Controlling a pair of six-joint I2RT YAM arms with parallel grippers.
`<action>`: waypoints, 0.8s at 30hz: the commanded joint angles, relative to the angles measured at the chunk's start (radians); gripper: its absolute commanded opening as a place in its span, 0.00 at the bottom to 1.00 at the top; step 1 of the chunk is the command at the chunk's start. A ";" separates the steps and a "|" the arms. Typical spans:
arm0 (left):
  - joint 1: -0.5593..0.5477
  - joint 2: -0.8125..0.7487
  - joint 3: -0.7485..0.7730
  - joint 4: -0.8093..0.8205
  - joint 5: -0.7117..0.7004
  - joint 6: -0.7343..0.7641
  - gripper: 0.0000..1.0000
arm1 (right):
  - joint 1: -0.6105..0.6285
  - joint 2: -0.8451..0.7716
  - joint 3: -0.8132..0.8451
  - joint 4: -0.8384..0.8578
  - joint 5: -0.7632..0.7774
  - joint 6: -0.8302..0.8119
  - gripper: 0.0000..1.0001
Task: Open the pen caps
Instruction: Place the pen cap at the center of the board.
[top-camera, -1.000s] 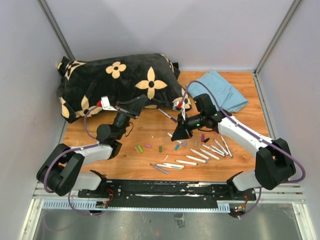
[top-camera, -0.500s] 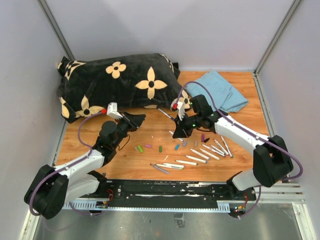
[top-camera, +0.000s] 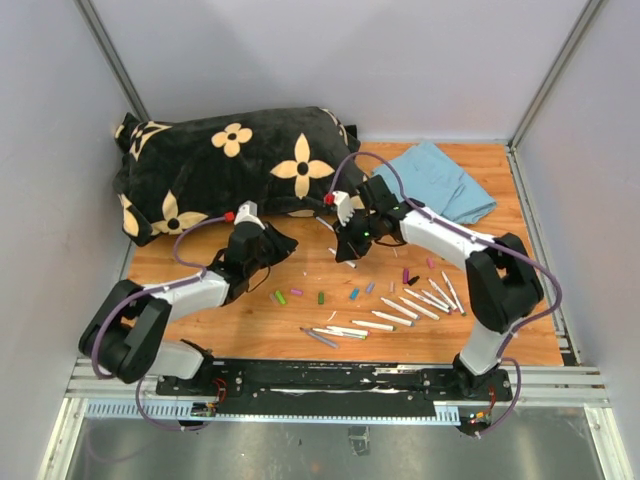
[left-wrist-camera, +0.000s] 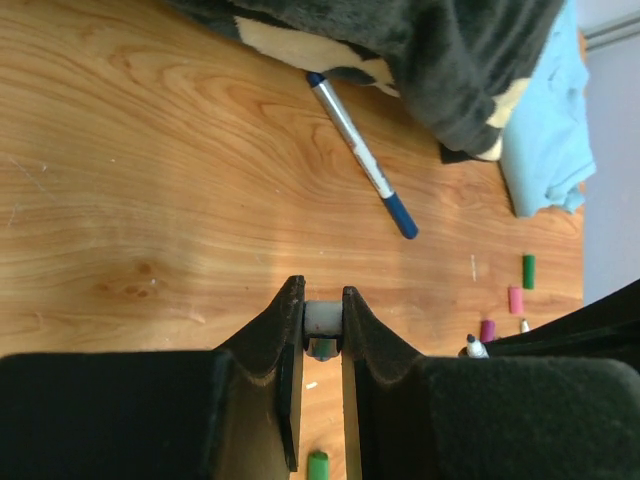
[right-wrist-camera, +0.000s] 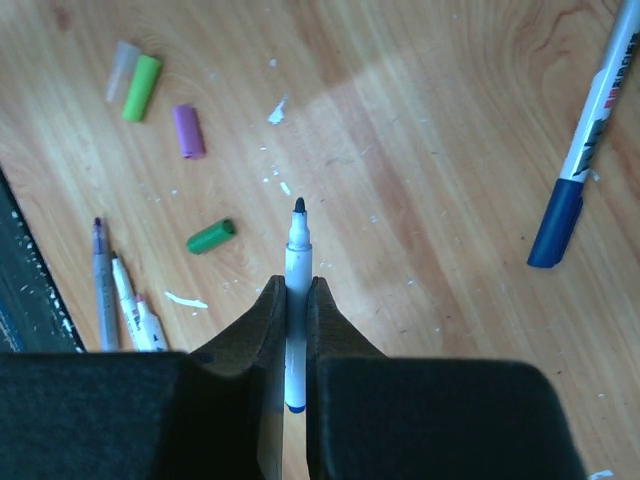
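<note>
Top view: both arms reach in over the wooden table, and the left gripper and right gripper sit near each other in front of the black flowered pillow. A blue cloth lies at the far right. The pen caps are scattered loose on the wood nearer the bases, with a fan of white pens to their right. From here I cannot tell what either claw holds.

Left wrist view: the left gripper is clenched on a short grey stub above the wood. Whether it is a cap I cannot tell. A green cap and a pink cap lie well off to the right. A blue-ended pen lies just beside the pillow's edge.

Right wrist view: the right gripper grasps a white pen barrel with its dark tip bare and pointing away from the claw. The left wrist view shows the uncapped tip too. On the wood beyond lie a light green cap, a purple cap and a dark green cap, all apart from the pen. White specks litter the wood.
</note>
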 joint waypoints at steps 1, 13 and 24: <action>0.015 0.101 0.083 -0.043 -0.002 -0.024 0.00 | 0.031 0.106 0.111 -0.083 0.069 0.016 0.06; 0.019 0.323 0.222 -0.087 -0.004 -0.104 0.00 | 0.081 0.334 0.309 -0.187 0.177 0.014 0.09; 0.028 0.422 0.349 -0.266 0.000 -0.117 0.19 | 0.083 0.385 0.338 -0.203 0.249 0.011 0.23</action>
